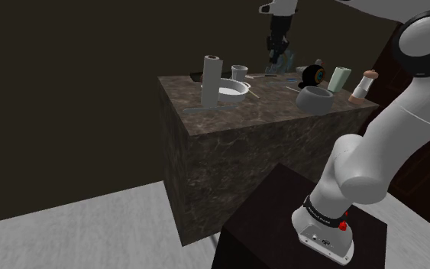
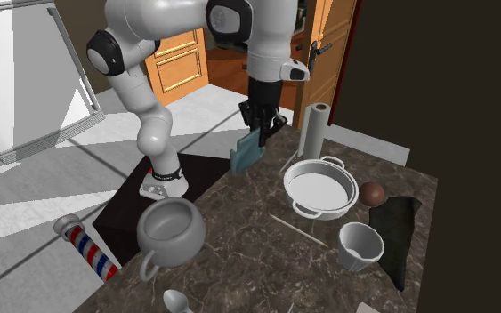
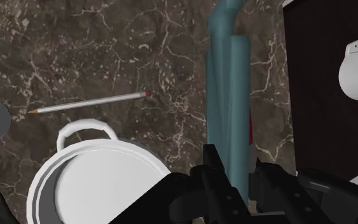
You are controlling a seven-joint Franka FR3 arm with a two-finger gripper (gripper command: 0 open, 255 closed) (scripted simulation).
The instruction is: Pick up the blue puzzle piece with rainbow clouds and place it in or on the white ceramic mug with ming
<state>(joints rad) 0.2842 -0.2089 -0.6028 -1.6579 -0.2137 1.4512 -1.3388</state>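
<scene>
The gripper (image 2: 260,127) pinched the teal-blue puzzle piece (image 2: 246,153) by its upper edge, long axis roughly level, free end sticking out sideways over the marbled counter (image 2: 257,258).

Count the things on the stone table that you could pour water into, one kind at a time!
Grey mug: 1
White cup: 1
White pan with two handles: 1
Total: 3
</scene>
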